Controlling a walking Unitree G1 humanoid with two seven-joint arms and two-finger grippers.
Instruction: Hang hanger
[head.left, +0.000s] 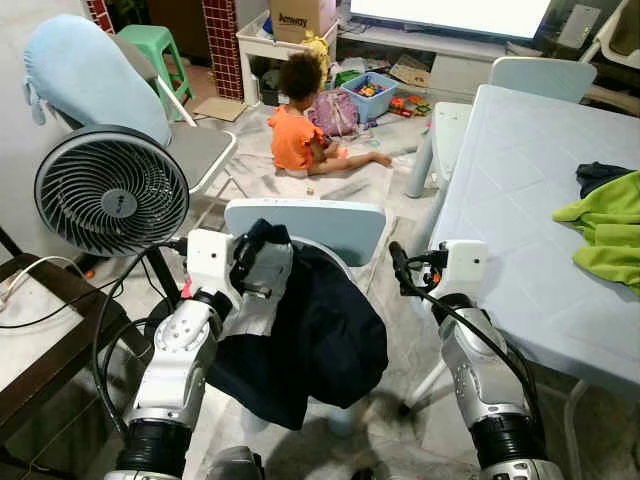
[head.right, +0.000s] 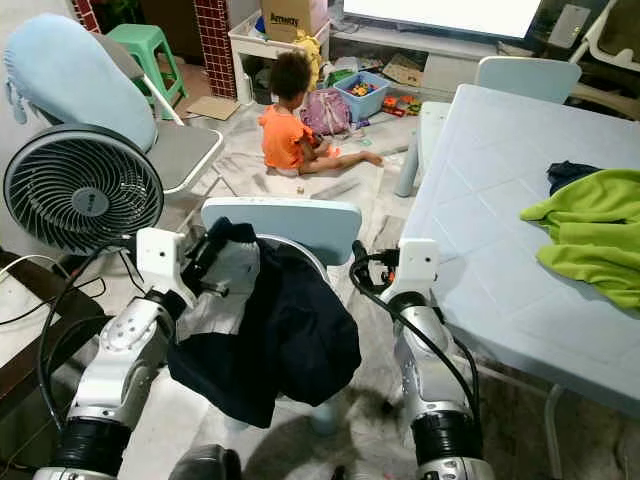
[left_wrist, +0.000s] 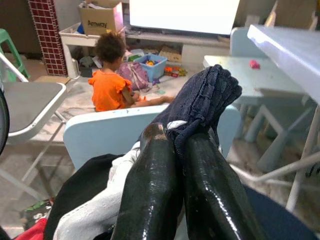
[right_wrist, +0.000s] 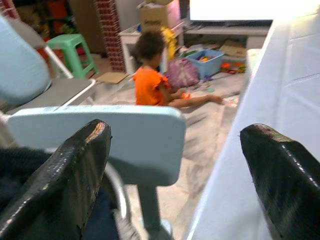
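I see pale blue table (head.left: 520, 230) on my right; green cloth (head.left: 610, 228) lies crumpled on it at far edge, dark cloth (head.left: 598, 175) touching it just behind. Small blue chair (head.left: 310, 225) ahead of me carries dark garment (head.left: 320, 340), draped over seat. Floor (head.left: 390, 200) beyond: person sits on it, toy bin (head.left: 368, 95) near.

We are in a home's living room. A child (head.left: 298, 130) sits among toys (head.left: 368, 92) near a TV stand.
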